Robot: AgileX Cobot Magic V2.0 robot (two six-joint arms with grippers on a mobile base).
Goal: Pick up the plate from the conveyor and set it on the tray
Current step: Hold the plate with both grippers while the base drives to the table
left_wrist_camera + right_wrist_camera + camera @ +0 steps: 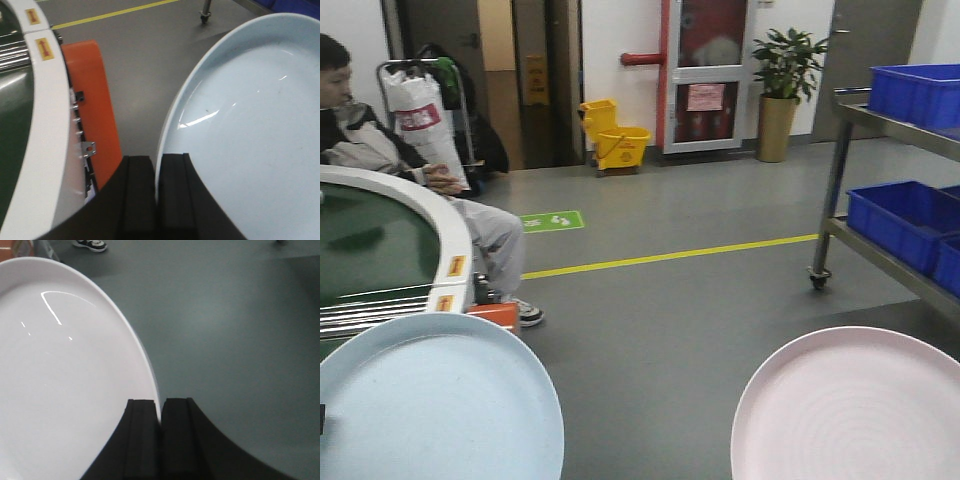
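Grey floor [680, 320] stretched past the conveyor [445, 225] on the left. Just beside its white rim, the left gripper [157, 192] pinched the edge of a pale blue plate [250, 130]; the right gripper [160, 435] clamped a pale pink plate [65, 380] above bare floor.

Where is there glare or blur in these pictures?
Left wrist view: thin white glare streaks on the pale blue plate; the black fingers lack detail. Right wrist view: a curved glare line on the pinkish plate. Front view: even, dim light, slightly soft throughout.
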